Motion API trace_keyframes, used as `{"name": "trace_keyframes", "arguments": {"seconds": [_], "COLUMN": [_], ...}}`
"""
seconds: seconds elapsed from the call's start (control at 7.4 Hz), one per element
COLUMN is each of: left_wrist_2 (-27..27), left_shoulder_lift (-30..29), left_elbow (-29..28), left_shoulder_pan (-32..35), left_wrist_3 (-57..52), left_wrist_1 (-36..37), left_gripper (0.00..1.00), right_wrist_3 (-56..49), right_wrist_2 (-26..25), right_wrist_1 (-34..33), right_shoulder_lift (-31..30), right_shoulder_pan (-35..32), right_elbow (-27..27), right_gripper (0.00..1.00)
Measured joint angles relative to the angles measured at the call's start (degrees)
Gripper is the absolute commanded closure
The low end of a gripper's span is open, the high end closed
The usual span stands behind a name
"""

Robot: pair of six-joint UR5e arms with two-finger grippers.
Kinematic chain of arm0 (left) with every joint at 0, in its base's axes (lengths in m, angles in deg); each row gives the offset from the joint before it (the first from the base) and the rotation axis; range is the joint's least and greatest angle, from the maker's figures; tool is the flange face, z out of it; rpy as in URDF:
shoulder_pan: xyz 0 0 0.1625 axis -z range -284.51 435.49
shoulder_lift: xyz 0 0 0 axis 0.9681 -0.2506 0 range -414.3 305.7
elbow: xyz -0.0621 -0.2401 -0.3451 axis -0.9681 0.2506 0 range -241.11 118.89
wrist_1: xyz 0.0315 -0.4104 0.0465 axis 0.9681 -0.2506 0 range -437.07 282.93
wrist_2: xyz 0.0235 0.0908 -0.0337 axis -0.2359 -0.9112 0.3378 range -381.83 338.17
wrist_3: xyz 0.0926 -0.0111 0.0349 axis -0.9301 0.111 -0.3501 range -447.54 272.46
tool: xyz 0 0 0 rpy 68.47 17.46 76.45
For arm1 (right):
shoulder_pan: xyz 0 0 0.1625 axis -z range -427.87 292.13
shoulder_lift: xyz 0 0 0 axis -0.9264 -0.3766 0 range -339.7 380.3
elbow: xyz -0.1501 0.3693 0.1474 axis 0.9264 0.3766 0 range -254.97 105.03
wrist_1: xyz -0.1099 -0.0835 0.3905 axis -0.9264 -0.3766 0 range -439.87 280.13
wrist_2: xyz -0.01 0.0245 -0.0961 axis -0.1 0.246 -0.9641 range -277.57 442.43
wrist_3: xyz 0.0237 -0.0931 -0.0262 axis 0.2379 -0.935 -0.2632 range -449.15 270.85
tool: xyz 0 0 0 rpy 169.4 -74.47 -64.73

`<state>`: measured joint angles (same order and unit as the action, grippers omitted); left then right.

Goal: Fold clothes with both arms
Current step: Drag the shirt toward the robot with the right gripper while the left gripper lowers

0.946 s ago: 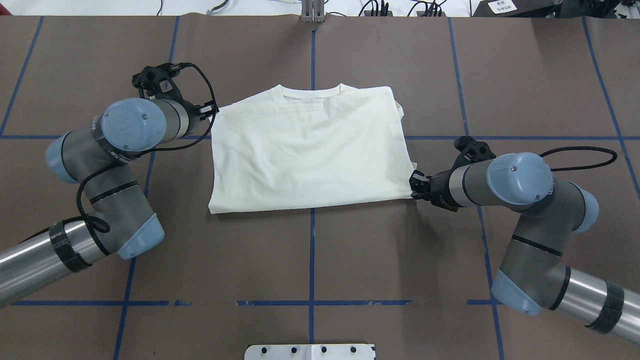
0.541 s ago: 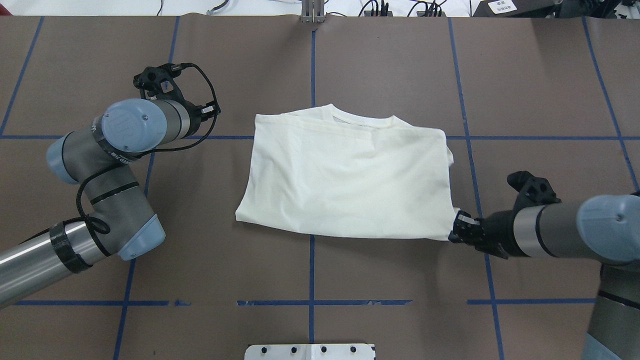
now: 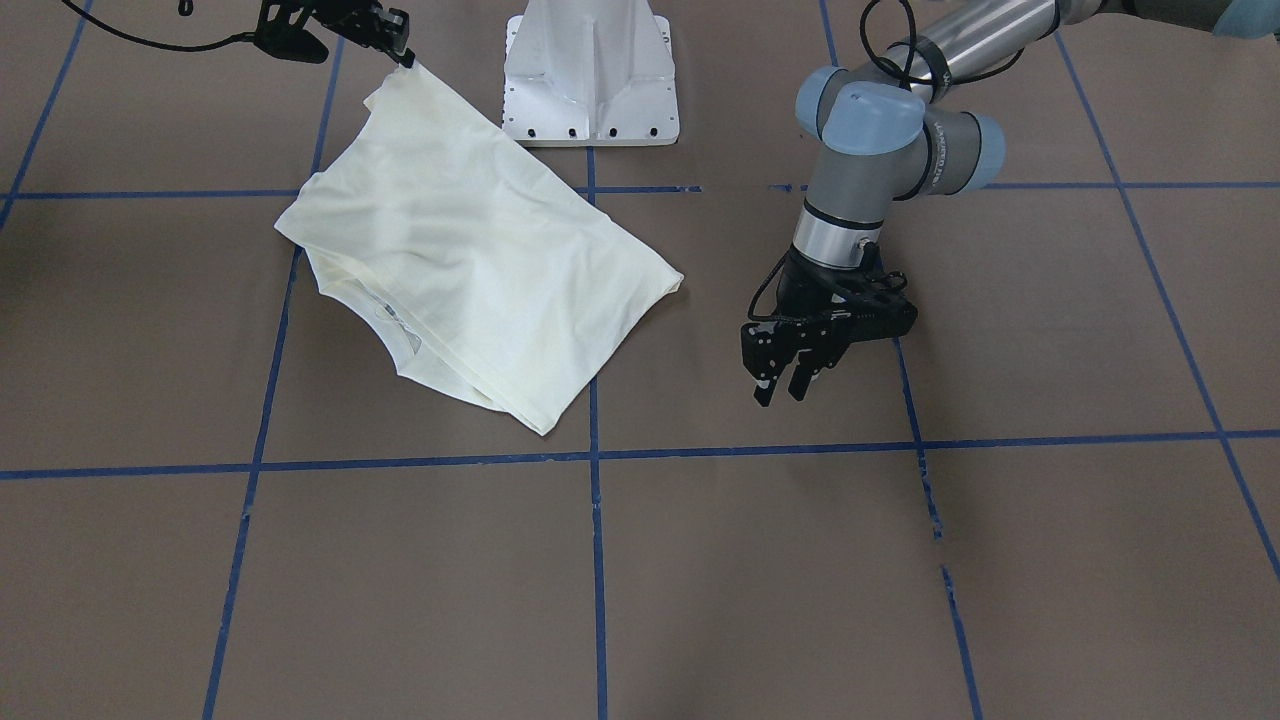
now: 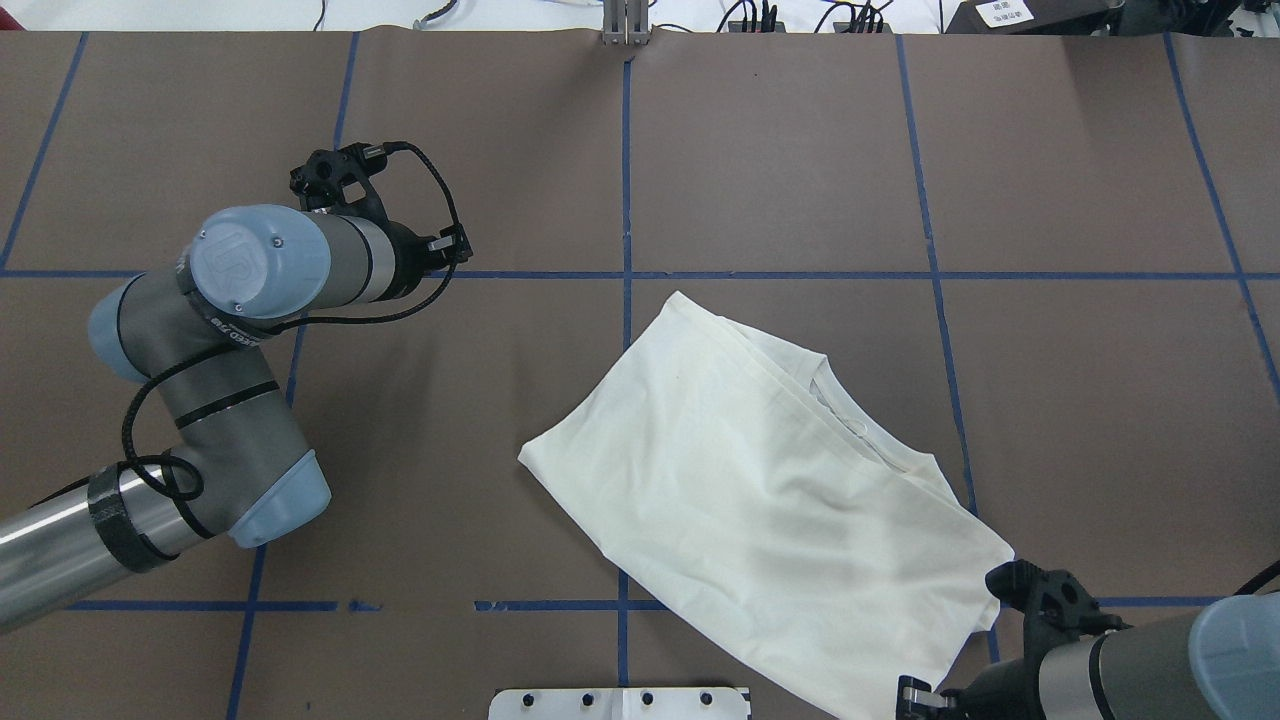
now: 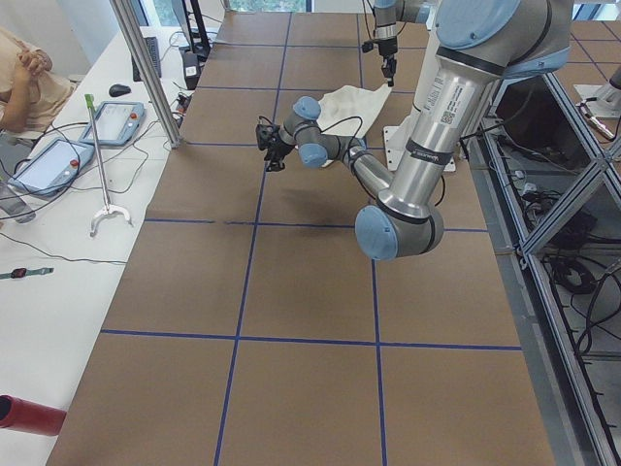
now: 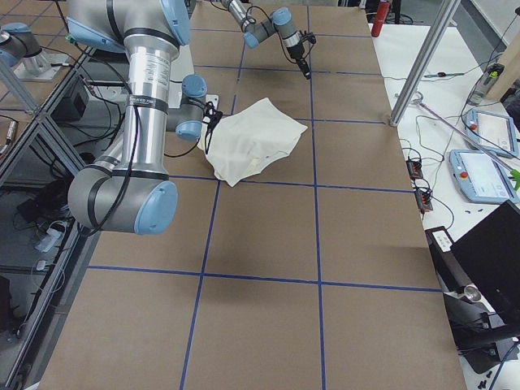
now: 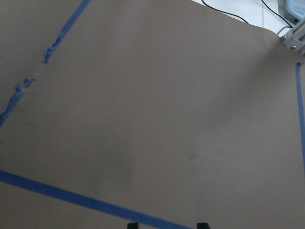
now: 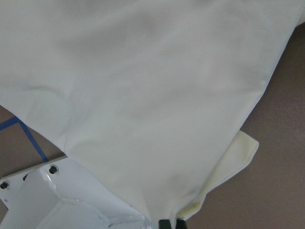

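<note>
Cream shirt (image 4: 760, 500) lies on the brown worktop (image 4: 800, 150) in the robot's right half, near the white base (image 3: 590, 90), and sits askew to the blue tape lines (image 4: 625, 400). Its plain side faces up, no sleeve sticks out, and the collar (image 4: 850, 420) shows along 1 edge. I judge the sleeves and sides to be folded in already, leaving a compact, roughly rectangular packet. What seems left is to square the packet up, lay it flat and perhaps fold it once more in half. Whether the layers underneath are neat cannot be told.

The right pincer (image 3: 408, 58) is clamped on 1 corner of the shirt, at the end nearest the robot. In the front-facing view the cloth rises from the worktop to that pinched corner, while the rest lies flat. The right wrist camera shows the 2 fingertips close together with the cloth edge at them.

The left pincer (image 3: 780, 385) hangs well apart from the shirt, above bare worktop on the robot's left. Its 2 fingers stand apart with a modest gap and nothing between them. The left wrist camera shows only bare worktop and tape.
</note>
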<state>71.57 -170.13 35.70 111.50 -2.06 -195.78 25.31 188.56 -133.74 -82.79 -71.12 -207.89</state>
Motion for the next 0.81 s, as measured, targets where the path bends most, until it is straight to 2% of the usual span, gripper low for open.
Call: {"name": "trace_keyframes", "arguments": {"seconds": [0.27,0.41,0.68,0.81], "left_wrist_2": [6.07,8.1,8.65,7.96], "left_shoulder_lift": [1.47,1.64,1.56,1.43], "left_elbow": [4.75,6.24,6.43,5.77], "left_shoulder_pan": [-2.84,-5.46,-11.59,-13.61], "left_wrist_3": [3.62,7.67,14.5,15.5], "left_wrist_1": [0.07,0.15,0.28,0.31], "left_gripper": [0.37,0.38,0.51,0.54], "right_wrist_3": [0.24,0.2,-1.66,-3.59], "right_wrist_2": [-2.63,-5.01,-6.73,-6.89], "right_wrist_1": [0.0,-0.02,-0.03,-0.02], "right_shoulder_lift": [0.11,0.16,1.35,2.61], "right_shoulder_pan": [0.95,-1.34,-11.95,-15.98], "right_elbow": [0.0,0.13,2.93,4.94], "right_gripper": [0.0,0.0,0.0,0.0]}}
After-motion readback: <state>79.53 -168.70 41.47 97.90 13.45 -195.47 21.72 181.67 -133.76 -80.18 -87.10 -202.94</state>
